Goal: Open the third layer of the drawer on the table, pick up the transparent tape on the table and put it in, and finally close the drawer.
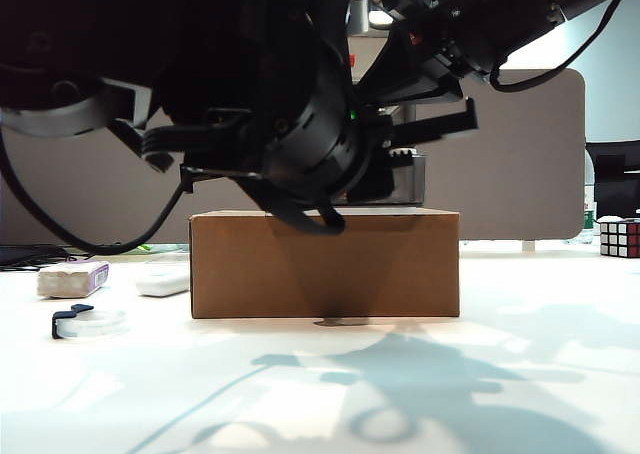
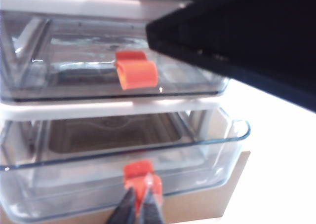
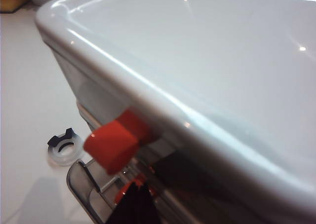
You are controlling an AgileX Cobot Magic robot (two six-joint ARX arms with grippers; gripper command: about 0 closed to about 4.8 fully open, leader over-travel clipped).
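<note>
Background: a grey partition panel (image 1: pixel 520 154) with rounded corners stands behind the white tabletop; pale wall (image 1: pixel 610 84) beyond; bright light casts soft shadows forward.

Your left gripper (image 2: pixel 139 206) is pinching the red tab (image 2: pixel 143 177) of the third layer (image 2: pixel 207 157), blocking its front. The cardboard box (image 1: pixel 325 264) is standing beside the transparent tape (image 1: pixel 90 322), which is lying unobstructed from above on the table (image 1: pixel 520 374).
</note>
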